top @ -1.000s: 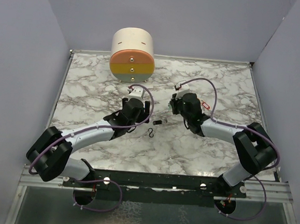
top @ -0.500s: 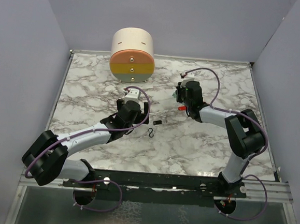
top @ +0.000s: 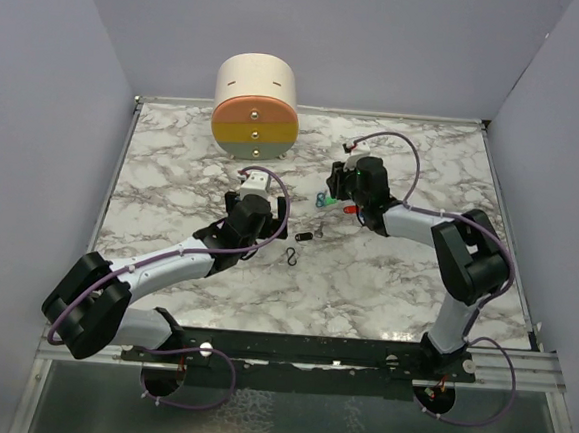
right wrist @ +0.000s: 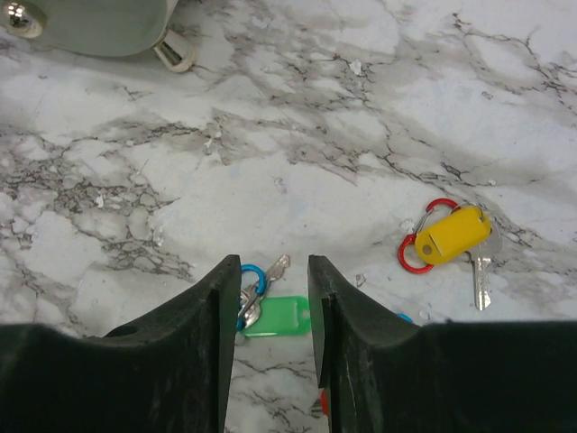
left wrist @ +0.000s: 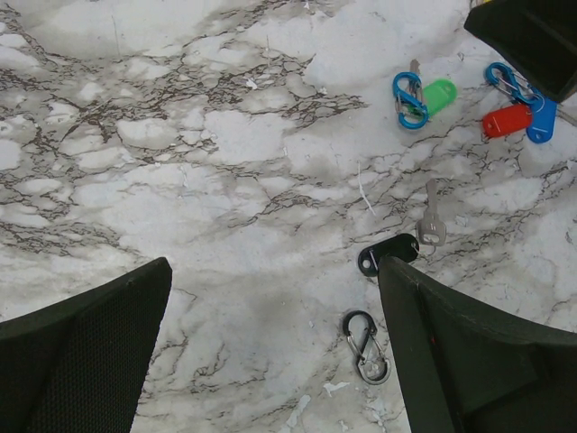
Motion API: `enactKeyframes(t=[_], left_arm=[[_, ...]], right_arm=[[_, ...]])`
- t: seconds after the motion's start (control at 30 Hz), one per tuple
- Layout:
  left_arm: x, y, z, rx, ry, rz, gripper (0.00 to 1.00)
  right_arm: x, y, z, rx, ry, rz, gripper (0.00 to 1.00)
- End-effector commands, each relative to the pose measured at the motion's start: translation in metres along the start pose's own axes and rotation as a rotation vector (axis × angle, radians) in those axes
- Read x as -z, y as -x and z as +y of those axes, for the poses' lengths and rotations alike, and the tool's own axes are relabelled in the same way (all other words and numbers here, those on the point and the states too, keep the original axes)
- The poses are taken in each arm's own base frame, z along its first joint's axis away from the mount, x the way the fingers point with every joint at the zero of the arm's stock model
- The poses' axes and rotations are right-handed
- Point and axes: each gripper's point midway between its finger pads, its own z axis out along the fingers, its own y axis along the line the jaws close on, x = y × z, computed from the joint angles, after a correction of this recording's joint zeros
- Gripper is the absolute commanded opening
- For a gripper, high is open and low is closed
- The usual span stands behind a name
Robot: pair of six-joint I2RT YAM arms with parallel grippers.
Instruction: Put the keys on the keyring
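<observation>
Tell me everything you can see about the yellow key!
The yellow key lies flat on the marble table. In the right wrist view it is to the right of the right gripper and apart from it. Its head is a chunky, shiny yellow block that looks like plastic, with a small dark hole at one end. A red clip loop seems hooked through that hole. A thin silvery blade sticks out from the other end. Only the clip and table touch it.

Green key point(top: 324, 200) beside right tool point(top: 335, 191)
</observation>
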Motion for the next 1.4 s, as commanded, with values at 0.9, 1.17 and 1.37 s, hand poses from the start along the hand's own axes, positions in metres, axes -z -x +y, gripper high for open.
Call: enactKeyframes(t=[0.9, 1.17, 1.37], left_arm=[[0.000, -0.066, -0.018, -0.015, -0.065, 0.122, 0.91], [0.002, -0.067, -0.014, -0.010, -0.048, 0.111, 0.91], [0.002, -0.069, -0.012, -0.013, -0.041, 0.115, 0.91]], right_arm=[[0.094, -0.079, 0.085, -0.063, 0.147, 0.278, 0.40], [0.109, -0.092, 0.085, -0.080, 0.159, 0.280, 0.43], [0.109, -0.096, 0.083, -0.107, 0.141, 0.287, 0.45]])
